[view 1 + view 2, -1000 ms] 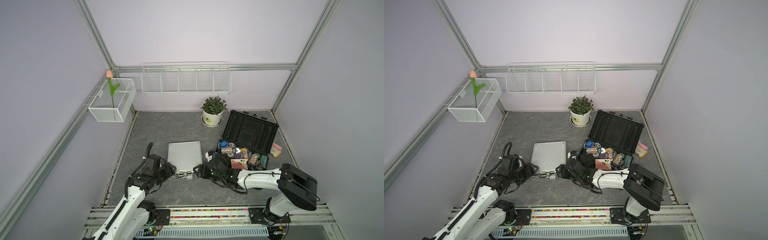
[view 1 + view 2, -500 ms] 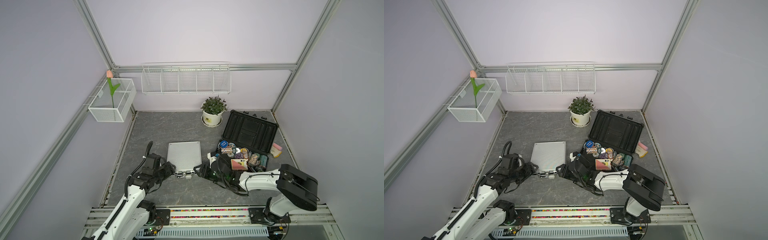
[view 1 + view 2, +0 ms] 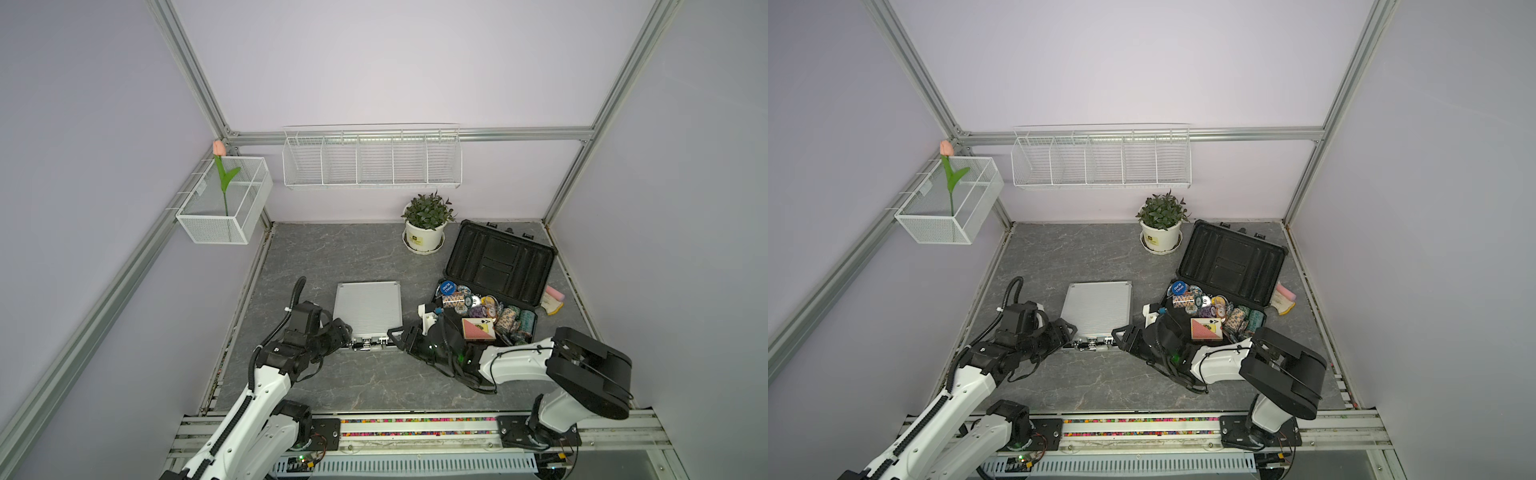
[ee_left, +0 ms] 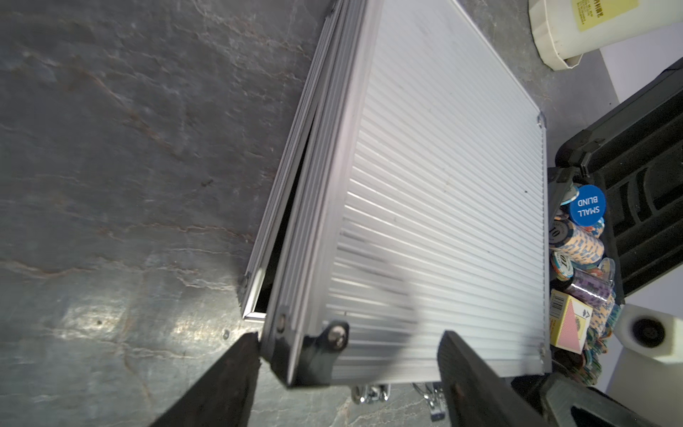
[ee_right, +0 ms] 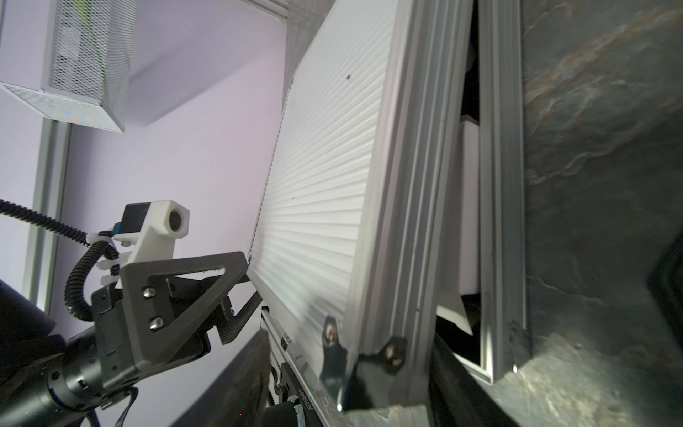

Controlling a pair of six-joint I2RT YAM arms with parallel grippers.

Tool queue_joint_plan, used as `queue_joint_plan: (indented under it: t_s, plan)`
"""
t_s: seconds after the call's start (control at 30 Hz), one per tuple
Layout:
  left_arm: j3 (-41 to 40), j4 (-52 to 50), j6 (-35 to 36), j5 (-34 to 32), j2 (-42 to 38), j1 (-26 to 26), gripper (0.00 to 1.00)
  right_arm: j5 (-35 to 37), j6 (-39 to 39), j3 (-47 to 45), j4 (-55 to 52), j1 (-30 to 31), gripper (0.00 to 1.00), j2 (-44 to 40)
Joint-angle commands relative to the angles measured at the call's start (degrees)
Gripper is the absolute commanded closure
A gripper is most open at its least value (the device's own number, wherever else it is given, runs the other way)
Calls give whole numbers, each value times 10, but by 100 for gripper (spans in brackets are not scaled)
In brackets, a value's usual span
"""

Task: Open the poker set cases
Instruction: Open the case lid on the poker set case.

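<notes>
Aluminium, ribbed and silver, the silver case (image 3: 368, 309) lies between the two grippers. Its lid (image 5: 332, 166) is lifted a crack at the front, and a dark gap shows in both wrist views. The left gripper (image 4: 349, 336) is released, jaws wide astride the front left corner. One finger (image 4: 236, 369) is just beside the corner's side and the other is over the ribbed top. The right gripper (image 5: 351, 355) is also spread, astride the lid's front right corner. One of its fingers (image 5: 454, 388) sits in the gap under the lid and the other is clear of the top. The latches (image 3: 365, 343) hang between the grippers. Just beyond the right gripper the black case (image 3: 498, 262) lies open, with chips (image 3: 478, 307) and cards (image 3: 478, 330) inside
</notes>
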Motion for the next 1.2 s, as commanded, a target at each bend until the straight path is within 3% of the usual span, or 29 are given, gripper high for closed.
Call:
queue_joint_plan:
  t_s: [0.0, 0.43, 0.67, 0.77, 0.9, 1.17]
  plan:
    - [34, -5, 23, -21, -17, -3, 19, -7, 26, -2, 56, -4, 35, -8]
    - [91, -26, 73, -39, -9, -3, 11, 0, 10, -10, 106, -24, 35, -7]
    - [161, -40, 205, -76, -10, -3, 11, -15, 7, -8, 114, -34, 35, -7]
    - [188, -35, 305, -80, -9, -4, 11, -18, 2, -7, 119, -37, 35, -9]
    - [194, -30, 502, -58, -23, -4, 12, -24, 1, -10, 119, -43, 35, -13]
    - [118, -29, 913, -59, -106, -40, 12, -32, -17, -14, 109, -55, 35, -32]
